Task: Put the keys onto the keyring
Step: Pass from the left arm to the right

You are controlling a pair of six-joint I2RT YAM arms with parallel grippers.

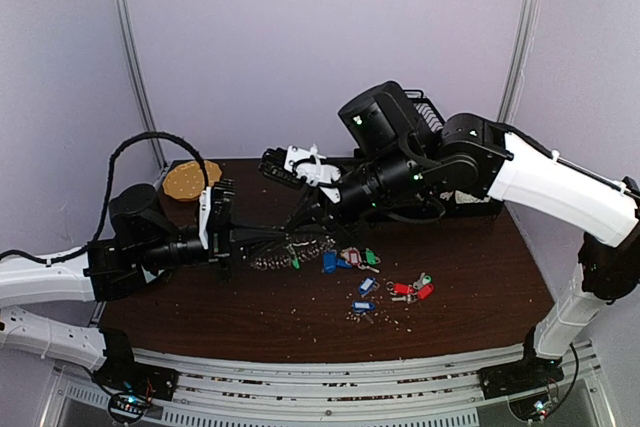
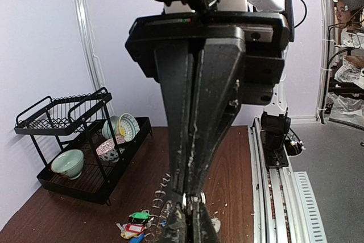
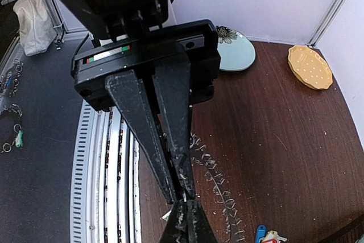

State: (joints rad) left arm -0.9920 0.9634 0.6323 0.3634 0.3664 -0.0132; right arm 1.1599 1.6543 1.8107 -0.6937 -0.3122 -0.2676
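Note:
The keyring (image 1: 300,250), a chain of small silver rings, lies on the dark table (image 1: 470,277) with one end lifted. My left gripper (image 1: 284,241) is shut on a ring of the keyring (image 2: 184,200), which shows on both sides of its tips (image 2: 193,194). My right gripper (image 1: 303,221) meets it tip to tip and is shut, with a sliver of silver between its tips (image 3: 183,196). The chain (image 3: 219,183) trails away on the wood. The keys lie loose to the right: blue (image 1: 328,262), pink (image 1: 352,256), green (image 1: 372,257) and red (image 1: 405,289) tags.
A black dish rack (image 2: 68,140) with bowls stands at the table's right end. A pale blue plate (image 3: 236,52) and a yellow round disc (image 1: 185,180) lie at the far left. Pale crumbs are scattered around the keys. Rails (image 1: 330,387) run along the near edge.

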